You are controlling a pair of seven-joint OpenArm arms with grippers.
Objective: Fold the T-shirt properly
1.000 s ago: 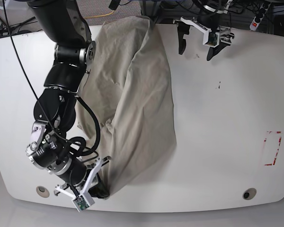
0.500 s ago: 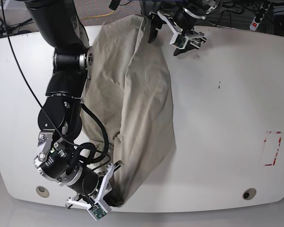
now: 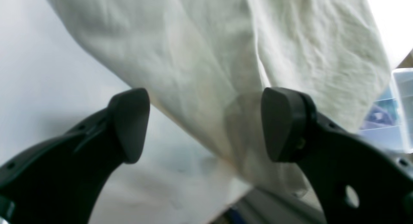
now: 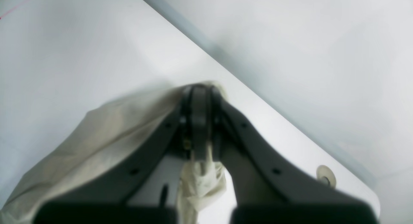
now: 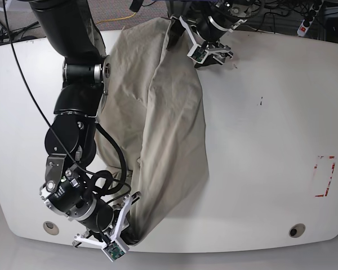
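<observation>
T-shirt [image 5: 169,129] corner pinched in right fingers [image 4: 200,121]; left fingers [image 3: 129,121] spread, blurred.

A white table [image 5: 259,169] bears red tape marks [image 5: 324,176] near its edge, with cables [image 5: 287,14] behind.

Bright, even overhead light washes the white tabletop [image 5: 259,140] in the base view, with only soft shadows. Both wrist views are hazy; the nearby hand fingers [image 3: 129,121] are blurred, and glare bleaches the left wrist view's upper right corner.
</observation>
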